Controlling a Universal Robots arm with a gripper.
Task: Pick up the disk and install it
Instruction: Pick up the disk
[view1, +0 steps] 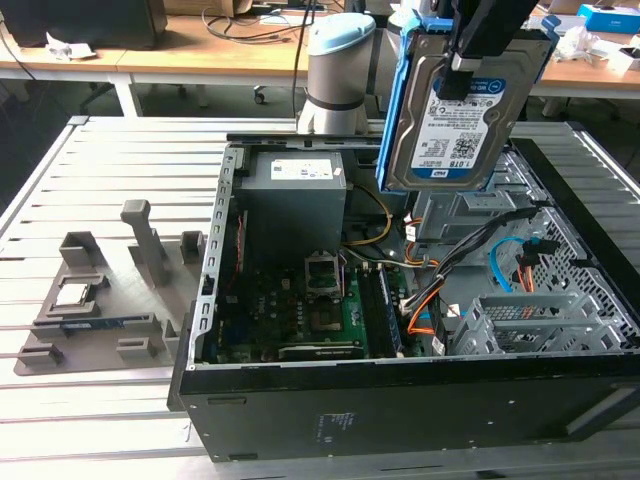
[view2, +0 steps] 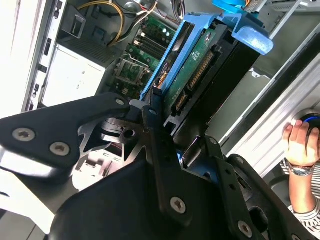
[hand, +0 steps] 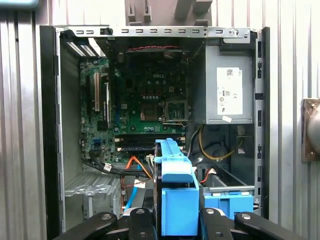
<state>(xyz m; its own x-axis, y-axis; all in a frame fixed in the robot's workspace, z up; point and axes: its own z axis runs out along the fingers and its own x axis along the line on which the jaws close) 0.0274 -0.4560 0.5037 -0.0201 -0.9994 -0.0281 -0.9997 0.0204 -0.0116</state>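
Blue-framed disk (view1: 452, 118), white label (view1: 450, 142), in gripper (view1: 463, 78)

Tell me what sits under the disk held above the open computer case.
Under the disk, gripped by the claw, the exterior view shows the grey drive cage and orange and blue cables inside the case. The disk covers the case's far corner behind it.

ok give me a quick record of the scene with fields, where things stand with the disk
tool: shut on the disk
disk: upright, label toward the exterior view, blue carrier frame on, in the air over the case
case: open, motherboard exposed
power supply: grey box inside the case
hand: a person's, outside the case in the second wrist view
task state: disk picked up, not installed
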